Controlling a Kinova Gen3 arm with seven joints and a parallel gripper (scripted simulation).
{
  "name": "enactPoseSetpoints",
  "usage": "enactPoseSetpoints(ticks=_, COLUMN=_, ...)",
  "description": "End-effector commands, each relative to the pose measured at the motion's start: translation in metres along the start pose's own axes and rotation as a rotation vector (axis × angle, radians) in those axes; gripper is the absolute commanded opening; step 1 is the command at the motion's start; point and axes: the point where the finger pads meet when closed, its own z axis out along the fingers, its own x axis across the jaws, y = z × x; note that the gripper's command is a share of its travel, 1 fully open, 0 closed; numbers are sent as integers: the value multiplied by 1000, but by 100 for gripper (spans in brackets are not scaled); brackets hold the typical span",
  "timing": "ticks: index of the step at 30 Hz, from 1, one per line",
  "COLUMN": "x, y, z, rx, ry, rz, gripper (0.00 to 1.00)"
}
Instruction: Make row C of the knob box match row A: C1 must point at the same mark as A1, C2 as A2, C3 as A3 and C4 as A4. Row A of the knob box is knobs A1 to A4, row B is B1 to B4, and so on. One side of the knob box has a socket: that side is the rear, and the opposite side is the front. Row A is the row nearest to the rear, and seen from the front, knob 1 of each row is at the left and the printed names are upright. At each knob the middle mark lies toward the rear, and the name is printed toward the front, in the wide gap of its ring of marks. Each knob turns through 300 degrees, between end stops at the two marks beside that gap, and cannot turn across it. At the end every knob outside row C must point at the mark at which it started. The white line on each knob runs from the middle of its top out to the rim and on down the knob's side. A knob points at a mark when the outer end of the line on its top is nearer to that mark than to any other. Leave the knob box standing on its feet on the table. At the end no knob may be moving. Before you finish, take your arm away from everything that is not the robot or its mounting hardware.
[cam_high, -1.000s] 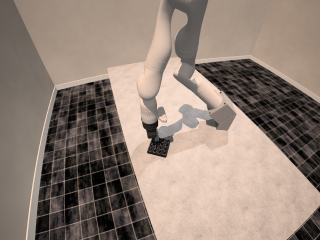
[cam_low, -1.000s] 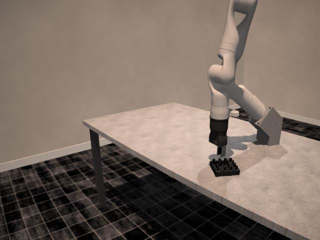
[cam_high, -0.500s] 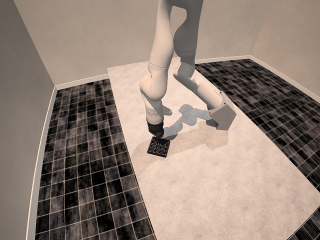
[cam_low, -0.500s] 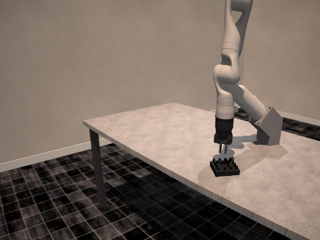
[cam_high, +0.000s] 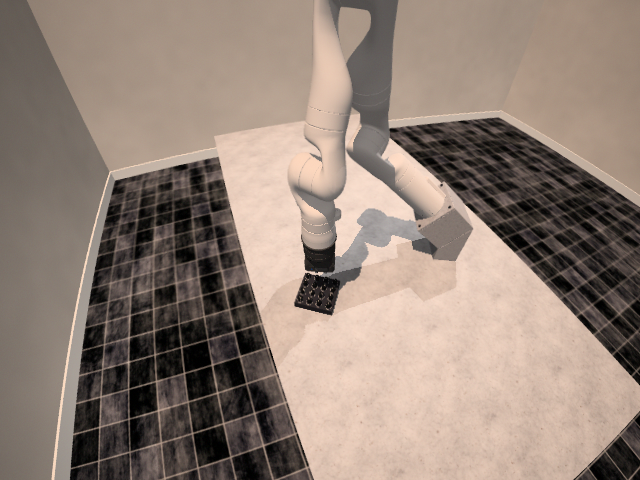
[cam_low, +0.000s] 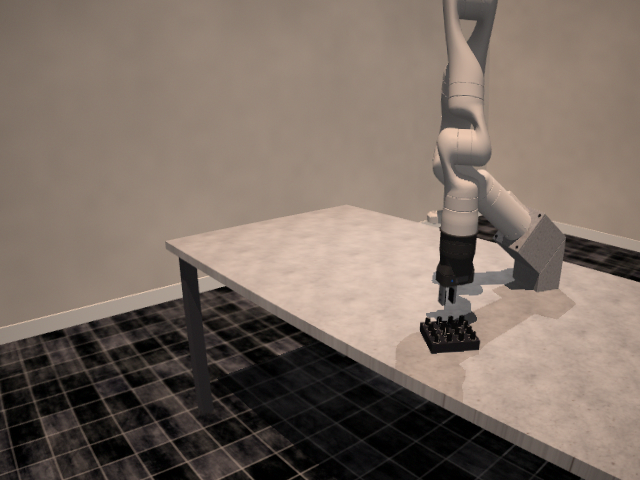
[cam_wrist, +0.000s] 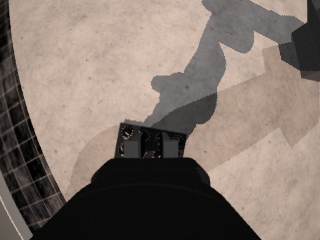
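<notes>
Robot Hand Waits Above the Box of Knobs

The robot's gripper (cam_low: 447, 295) (cam_wrist: 152, 141) points down over the black knob box (cam_high: 317, 294) (cam_low: 453, 344) (cam_wrist: 152, 136). Its two fingers are part way open, with a gap between them, and they hold nothing. From the side I can see air between the fingertips and the knobs, so they do not touch.

The box sits flat on the pale table (cam_high: 439, 372) (cam_low: 310, 268) (cam_wrist: 65, 60). From above, it is just below the middle of the picture. From the side, it is at the lower right. In the hand's own view, it is low and near the middle, and the fingers hide part of it.

I think the robot is between turns, lining up for a knob. I can't tell which knob it wants. The white lines are too small for me to read, so I can't say which knobs in row C match row A.

Next, the hand should go over one row C knob that is still wrong, come straight down with a finger on each side, squeeze softly and twist. The knobs stand close together, so a fat finger could bump a neighbor and spoil it.
</notes>
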Motion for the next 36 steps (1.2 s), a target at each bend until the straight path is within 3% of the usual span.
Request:
enactPoseSetpoints(ticks=1, x=2, y=4, z=-2, rx=-15, ry=2, rz=-156, gripper=46)
enactPoseSetpoints(ticks=12, x=1, y=15, z=-6, rx=-24, ry=-22, rz=-655, gripper=46)
enactPoseSetpoints(ticks=14, x=1, y=15, z=-6, rx=-24, ry=-22, rz=-655, gripper=46)
enactPoseSetpoints(ticks=25, x=5, y=38, z=-14, rx=-43, ry=-69, rz=-1167, gripper=46)
enactPoseSetpoints(ticks=36, x=7, y=48, z=-16, rx=-50, ry=-91, rz=-1328, gripper=46)
